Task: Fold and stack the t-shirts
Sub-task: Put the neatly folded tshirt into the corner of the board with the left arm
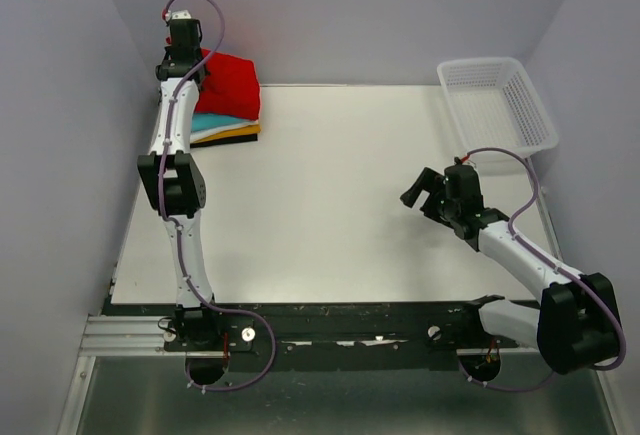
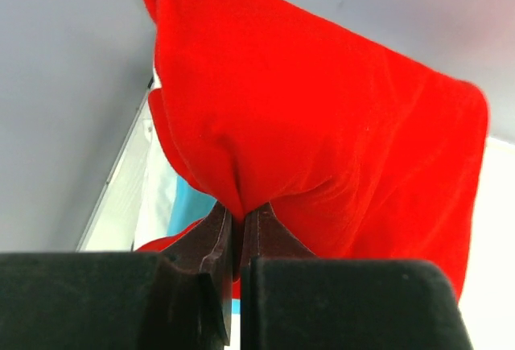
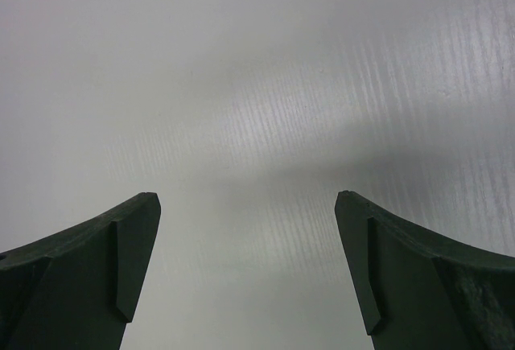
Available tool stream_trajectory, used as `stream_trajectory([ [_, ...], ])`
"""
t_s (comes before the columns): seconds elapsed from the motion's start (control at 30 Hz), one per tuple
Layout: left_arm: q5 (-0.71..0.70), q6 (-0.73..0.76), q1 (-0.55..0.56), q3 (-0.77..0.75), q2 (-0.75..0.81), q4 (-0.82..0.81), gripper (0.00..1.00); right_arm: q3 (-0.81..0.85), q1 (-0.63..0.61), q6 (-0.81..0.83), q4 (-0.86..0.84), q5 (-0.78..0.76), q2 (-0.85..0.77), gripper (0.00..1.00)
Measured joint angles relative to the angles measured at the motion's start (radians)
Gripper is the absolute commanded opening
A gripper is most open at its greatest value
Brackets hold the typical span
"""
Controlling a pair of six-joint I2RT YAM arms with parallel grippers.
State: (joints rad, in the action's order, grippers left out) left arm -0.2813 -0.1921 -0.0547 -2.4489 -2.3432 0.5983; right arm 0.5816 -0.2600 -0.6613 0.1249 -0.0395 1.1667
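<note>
A bright red t-shirt (image 1: 232, 85) lies folded on top of a stack at the table's far left corner. Teal (image 1: 215, 122), orange and black layers show beneath it. My left gripper (image 1: 188, 65) is at the stack's left edge, shut on a pinch of the red shirt (image 2: 322, 133); its fingers (image 2: 217, 233) are closed with red cloth bunched between them. A strip of teal cloth (image 2: 189, 209) shows under it. My right gripper (image 1: 418, 195) is open and empty over the bare table right of centre; its fingers (image 3: 129, 261) stand wide apart.
A white plastic lattice basket (image 1: 498, 102) stands at the far right corner, partly off the table. Grey walls close in the left, back and right sides. The arm bases sit on a black rail at the near edge.
</note>
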Motion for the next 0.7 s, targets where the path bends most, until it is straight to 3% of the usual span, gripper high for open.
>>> stream_trajectory([
  [0.07,0.009,-0.007,-0.017,0.013,0.000,0.017,0.30,0.000,0.000,0.000,0.000,-0.001,0.000,1.00],
  [0.1,0.010,-0.011,-0.026,0.019,0.000,0.025,0.26,0.000,0.000,0.000,0.000,-0.002,0.000,1.00],
  [0.17,0.018,-0.020,-0.040,0.029,0.000,0.044,0.31,0.000,0.000,0.000,0.000,-0.002,0.000,1.00],
  [0.2,0.024,-0.024,-0.047,0.031,0.000,0.053,0.48,0.001,0.000,0.000,0.002,-0.002,0.000,1.00],
  [0.23,0.032,-0.027,-0.057,0.032,0.000,0.066,0.77,0.001,0.000,0.000,0.004,-0.002,0.000,1.00],
  [0.27,0.042,-0.031,-0.066,0.032,0.002,0.081,0.98,0.001,0.000,0.000,0.005,-0.002,0.000,1.00],
  [0.53,0.128,-0.053,-0.110,0.059,0.079,0.158,0.99,0.001,0.000,0.000,0.040,-0.006,-0.021,1.00],
  [0.7,0.381,-0.072,-0.111,0.151,0.211,0.116,0.99,0.002,0.000,0.000,0.048,-0.017,-0.053,1.00],
])
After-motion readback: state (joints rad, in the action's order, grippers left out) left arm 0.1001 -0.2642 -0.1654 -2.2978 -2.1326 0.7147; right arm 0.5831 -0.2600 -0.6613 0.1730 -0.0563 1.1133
